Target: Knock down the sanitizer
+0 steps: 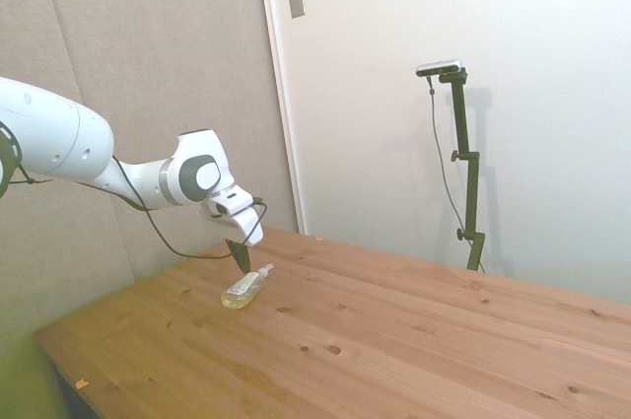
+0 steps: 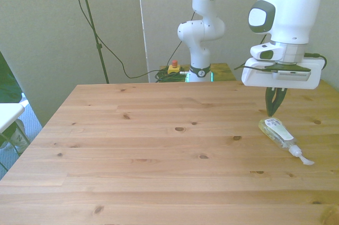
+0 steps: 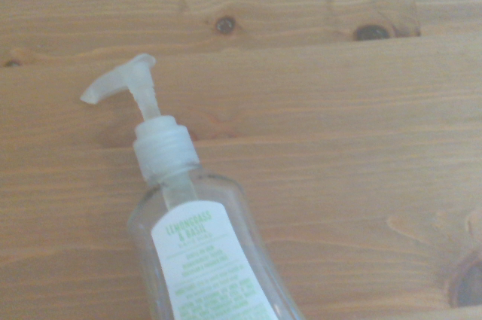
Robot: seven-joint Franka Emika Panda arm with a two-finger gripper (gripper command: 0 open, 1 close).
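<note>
Clear plastic sanitizer [image 2: 277, 132] bottle, pale yellowish liquid, white label [image 3: 211, 267], whitish pump cap [image 3: 139, 102]. Position: lying flat on its side on the wooden table [image 2: 159, 156], at about 3 o'clock in the front view, cap pointing toward 5 o'clock. Gripper [image 2: 275, 109]: directly above the bottle's base end, fingers drawn together to a point, holding nothing; whether the tips touch the bottle cannot be told. Step: the knock-down appears complete, since the bottle is no longer upright. Next move: probably only lifting the arm clear without rolling the bottle.
</note>
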